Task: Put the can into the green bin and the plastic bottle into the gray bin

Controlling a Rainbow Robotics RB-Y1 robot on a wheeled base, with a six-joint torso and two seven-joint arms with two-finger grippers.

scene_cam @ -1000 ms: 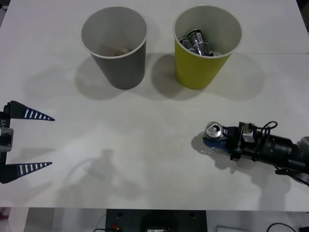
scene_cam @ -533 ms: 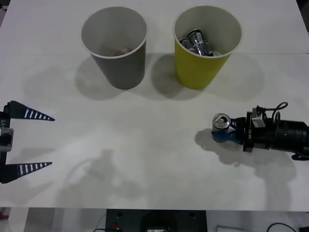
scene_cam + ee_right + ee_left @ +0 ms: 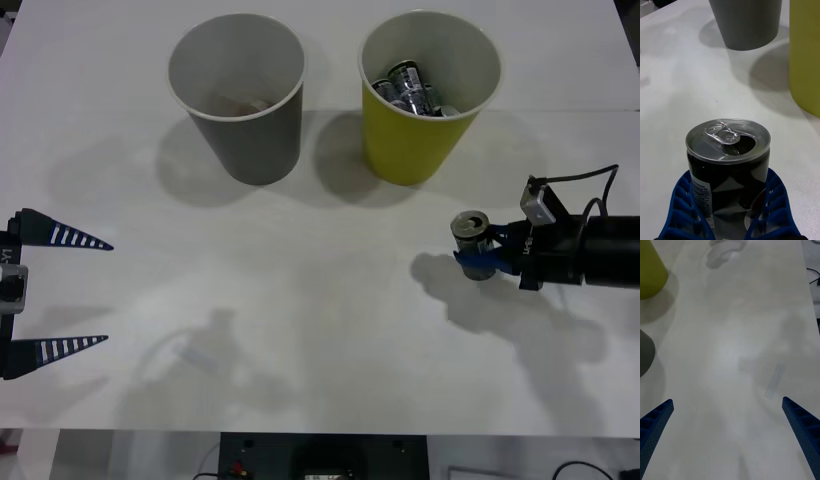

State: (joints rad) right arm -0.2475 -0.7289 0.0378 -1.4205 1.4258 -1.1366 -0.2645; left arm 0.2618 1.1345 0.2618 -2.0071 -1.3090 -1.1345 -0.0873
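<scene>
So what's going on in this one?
The right gripper has its blue fingers closed around the can, holding it upright over the table, in front of the green bin. That bin already contains cans. The gray bin stands beside it. The left gripper waits open at the table's left edge.

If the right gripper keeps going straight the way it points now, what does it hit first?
Probably nothing soon. The right gripper, holding the can, points across bare table. In the wrist view the gray bin stands far ahead; the green bin is beside that line.
</scene>
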